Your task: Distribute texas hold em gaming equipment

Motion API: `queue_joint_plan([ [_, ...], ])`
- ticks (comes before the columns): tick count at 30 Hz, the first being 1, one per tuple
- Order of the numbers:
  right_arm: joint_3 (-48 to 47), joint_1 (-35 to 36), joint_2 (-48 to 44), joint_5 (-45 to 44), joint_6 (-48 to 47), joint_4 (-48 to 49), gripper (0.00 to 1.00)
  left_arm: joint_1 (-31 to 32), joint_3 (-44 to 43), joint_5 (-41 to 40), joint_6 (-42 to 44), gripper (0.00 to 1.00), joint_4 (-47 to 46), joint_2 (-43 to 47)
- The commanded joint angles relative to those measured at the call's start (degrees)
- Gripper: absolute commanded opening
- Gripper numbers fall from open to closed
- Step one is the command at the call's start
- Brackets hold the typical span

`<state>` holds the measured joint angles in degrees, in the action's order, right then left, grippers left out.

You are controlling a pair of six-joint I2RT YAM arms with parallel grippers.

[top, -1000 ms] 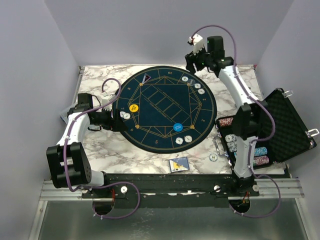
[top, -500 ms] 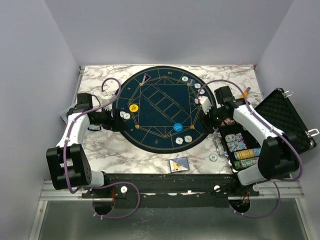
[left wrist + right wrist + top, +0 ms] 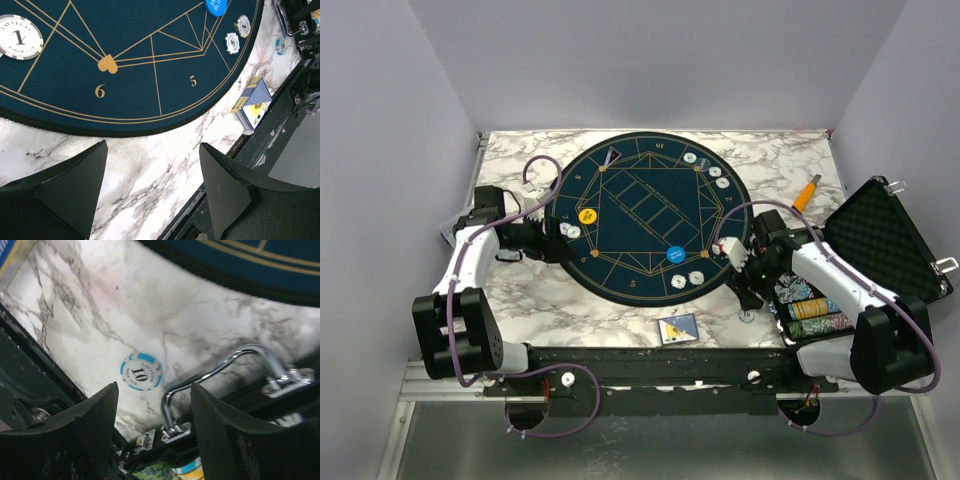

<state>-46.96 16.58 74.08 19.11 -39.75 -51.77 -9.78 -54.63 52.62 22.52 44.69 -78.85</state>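
Jaws wide + empty on L gripper [image 3: 151, 147]; R gripper [image 3: 153, 388] jaws apart over 10 chip [image 3: 141, 371]

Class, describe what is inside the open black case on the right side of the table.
Rows of stacked poker chips lie in the near part of the case. The right arm covers the far part, so what lies there cannot be seen.

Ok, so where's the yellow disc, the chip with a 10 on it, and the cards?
yellow disc [image 3: 587, 215]: top external view, on its middle.
chip marked 10 [image 3: 141, 371]: right wrist view, on the printed number.
deck of cards [image 3: 254, 94]: left wrist view, on its blue patterned back.
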Motion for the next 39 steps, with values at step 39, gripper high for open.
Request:
queue_joint_plan([
  [39,9.21,19.04,7.16,-21.0,2.4,8.13,0.65,-0.41,-0.21,0.81,0.77,0.76,-0.05,1.06],
])
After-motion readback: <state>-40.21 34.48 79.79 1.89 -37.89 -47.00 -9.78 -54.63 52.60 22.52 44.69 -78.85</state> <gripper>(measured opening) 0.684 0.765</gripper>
